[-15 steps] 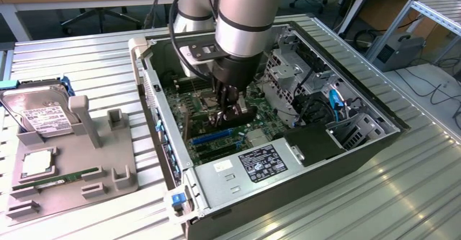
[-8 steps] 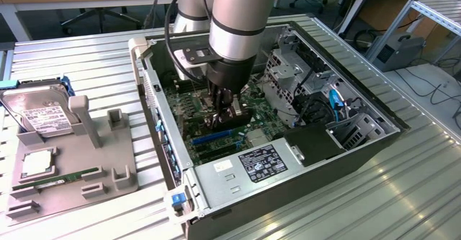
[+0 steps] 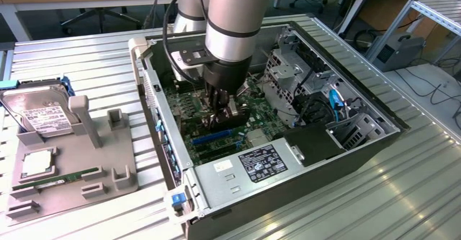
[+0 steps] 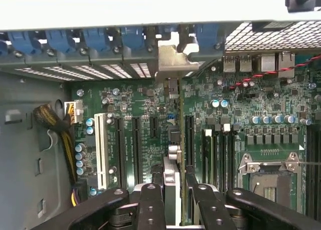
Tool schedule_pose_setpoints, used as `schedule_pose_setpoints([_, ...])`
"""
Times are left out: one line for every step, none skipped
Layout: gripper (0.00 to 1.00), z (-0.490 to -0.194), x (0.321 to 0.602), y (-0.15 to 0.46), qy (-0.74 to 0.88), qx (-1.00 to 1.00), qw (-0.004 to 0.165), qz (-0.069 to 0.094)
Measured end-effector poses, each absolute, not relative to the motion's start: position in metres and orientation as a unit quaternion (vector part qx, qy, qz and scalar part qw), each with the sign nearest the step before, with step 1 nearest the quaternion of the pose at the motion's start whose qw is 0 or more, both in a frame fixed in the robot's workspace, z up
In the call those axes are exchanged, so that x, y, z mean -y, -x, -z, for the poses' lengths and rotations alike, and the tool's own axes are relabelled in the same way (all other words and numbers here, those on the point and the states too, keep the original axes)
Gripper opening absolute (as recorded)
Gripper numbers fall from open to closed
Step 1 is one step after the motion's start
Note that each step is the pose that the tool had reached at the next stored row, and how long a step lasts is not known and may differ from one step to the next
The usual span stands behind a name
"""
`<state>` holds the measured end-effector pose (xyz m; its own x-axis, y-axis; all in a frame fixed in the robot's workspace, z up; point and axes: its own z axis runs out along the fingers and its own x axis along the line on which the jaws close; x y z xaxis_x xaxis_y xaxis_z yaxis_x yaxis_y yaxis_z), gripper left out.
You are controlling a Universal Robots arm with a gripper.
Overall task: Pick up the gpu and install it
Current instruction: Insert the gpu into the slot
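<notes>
The gpu point(image 4: 173, 140) shows edge-on in the wrist view as a thin upright card. Its silvery bracket point(image 4: 173, 59) sits against the case's rear slot openings. My gripper point(image 4: 175, 192) is shut on the card, with one black finger point(image 4: 150, 205) on each side. The card stands down at the green motherboard point(image 4: 145, 115), in line with a dark expansion slot. In the exterior view the gripper point(image 3: 219, 110) reaches deep into the open computer case point(image 3: 155, 89), and the dark gpu point(image 3: 216, 124) is just below it, over the board.
A grey parts holder point(image 3: 94, 164) at the exterior view's left carries a hard drive point(image 3: 40, 113), a processor point(image 3: 36, 164) and a green memory stick point(image 3: 61, 178). Inside the case are the drive cage point(image 3: 288, 73), the power supply point(image 3: 252, 167), a white slot point(image 4: 103, 150) and the processor socket point(image 4: 271, 175).
</notes>
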<state>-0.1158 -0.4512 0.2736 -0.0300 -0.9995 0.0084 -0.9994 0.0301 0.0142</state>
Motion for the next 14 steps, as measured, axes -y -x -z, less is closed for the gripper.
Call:
schedule_pose_setpoints([0.27, -0.2732, 0.4512, 0.1170, -0.696, 0.718, 0.008, 0.002])
schedule_pose_setpoints([0.27, -0.2725, 0.4511, 0.1188, -0.696, 0.718, 0.008, 0.002])
schedule_pose_setpoints([0.27, -0.2721, 0.4511, 0.1202, -0.696, 0.718, 0.008, 0.002])
schedule_pose_setpoints([0.27, -0.2716, 0.4511, 0.1218, -0.696, 0.718, 0.008, 0.002])
schedule_pose_setpoints([0.27, -0.2712, 0.4511, 0.1227, -0.696, 0.718, 0.008, 0.002])
schedule_pose_setpoints([0.27, -0.2709, 0.4511, 0.1231, -0.696, 0.718, 0.008, 0.002])
schedule_pose_setpoints([0.27, -0.2707, 0.4512, 0.1233, -0.696, 0.718, 0.008, 0.002])
schedule_pose_setpoints([0.27, -0.2704, 0.4512, 0.1234, -0.696, 0.718, 0.008, 0.002])
schedule_pose_setpoints([0.27, -0.2702, 0.4511, 0.1235, -0.696, 0.718, 0.008, 0.002])
schedule_pose_setpoints([0.27, -0.2698, 0.4512, 0.1236, -0.696, 0.718, 0.008, 0.002])
schedule_pose_setpoints([0.27, -0.2697, 0.4512, 0.1236, -0.696, 0.718, 0.008, 0.002])
schedule_pose_setpoints([0.27, -0.2697, 0.4512, 0.1236, -0.696, 0.718, 0.008, 0.002])
schedule_pose_setpoints([0.27, -0.2697, 0.4512, 0.1236, -0.696, 0.718, 0.008, 0.002])
schedule_pose_setpoints([0.27, -0.2696, 0.4513, 0.1235, -0.696, 0.718, 0.008, 0.002])
